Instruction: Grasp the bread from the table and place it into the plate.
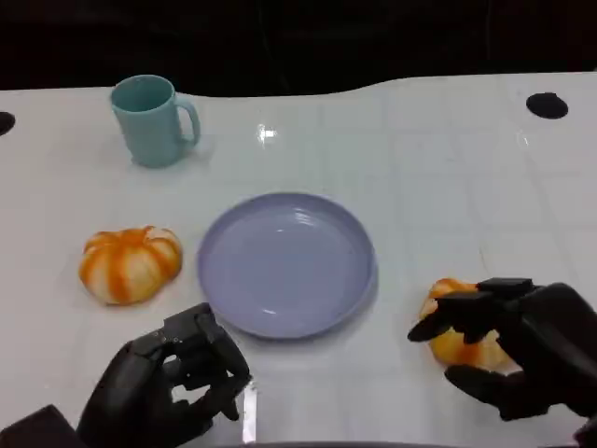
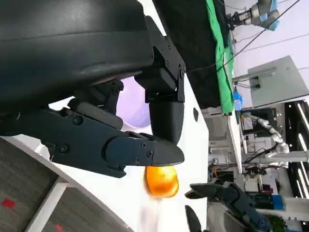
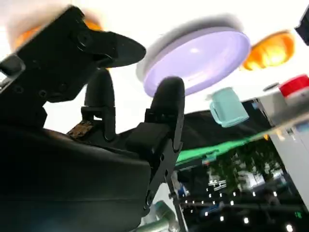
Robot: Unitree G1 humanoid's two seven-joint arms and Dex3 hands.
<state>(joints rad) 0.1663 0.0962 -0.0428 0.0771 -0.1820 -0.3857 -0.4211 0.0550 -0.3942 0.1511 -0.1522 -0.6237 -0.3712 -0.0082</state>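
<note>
Opening over a small orange bread (image 1: 457, 343) near the tabletop (image 1: 448, 177) edge, the right robot hand (image 1: 508, 350) has fingers curled over the top and side of it, though it is not gripping it. A shallow hold could let the rounded, glossy roll slip out during the lift, or the low rim of the plate (image 1: 286, 264), just to the left, could catch it on the way in. That plate is smooth lavender plastic, round and shallow. A second, similarly sized bread (image 1: 130, 263), ridged like a pumpkin, lies to the left of the plate, with a teal mug (image 1: 149, 119) behind. The left robot hand (image 1: 173, 387) rests clenched, holding nothing.
</note>
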